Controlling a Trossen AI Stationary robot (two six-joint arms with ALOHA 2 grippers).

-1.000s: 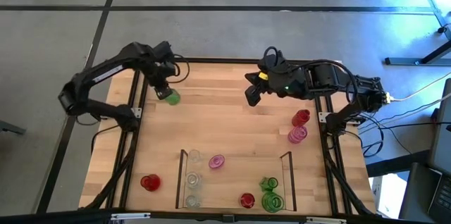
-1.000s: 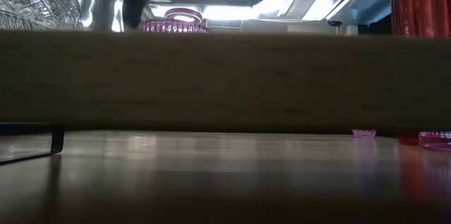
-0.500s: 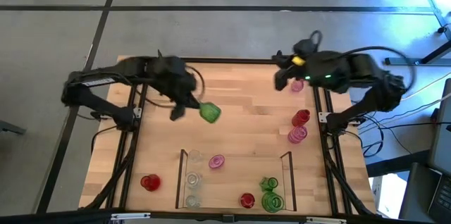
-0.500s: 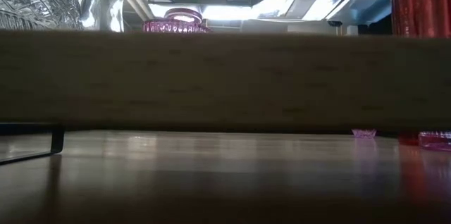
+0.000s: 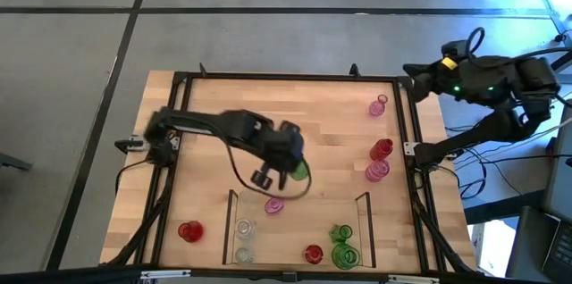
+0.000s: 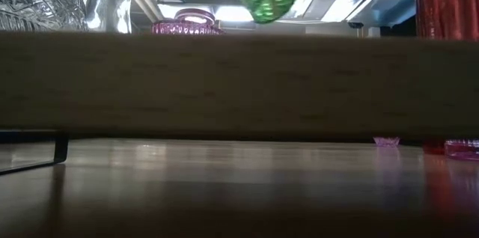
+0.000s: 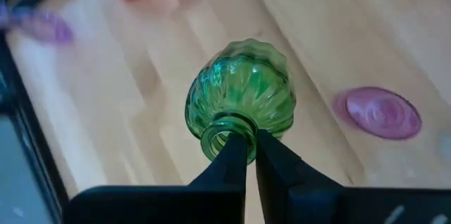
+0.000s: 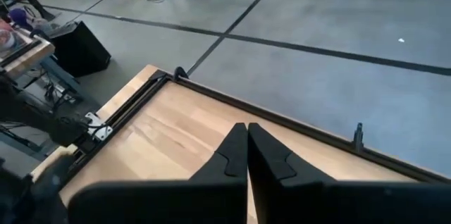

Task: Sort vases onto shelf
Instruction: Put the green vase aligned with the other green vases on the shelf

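The left wrist view shows the left gripper [image 7: 244, 155] pinching the green vase [image 7: 241, 97] by its rim, body pointing away. From above it hangs just off the shelf [image 5: 234, 196]. The right gripper [image 5: 411, 71], jaws closed and empty, waits past the tabletop's far right corner.

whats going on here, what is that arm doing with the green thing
The left gripper is shut on the rim of a round ribbed green glass vase and carries it above the wooden table, just short of the low dark-edged shelf. A pink vase, clear ones and two green ones already stand on that shelf. The right gripper is shut and empty, out past the table's far right corner.
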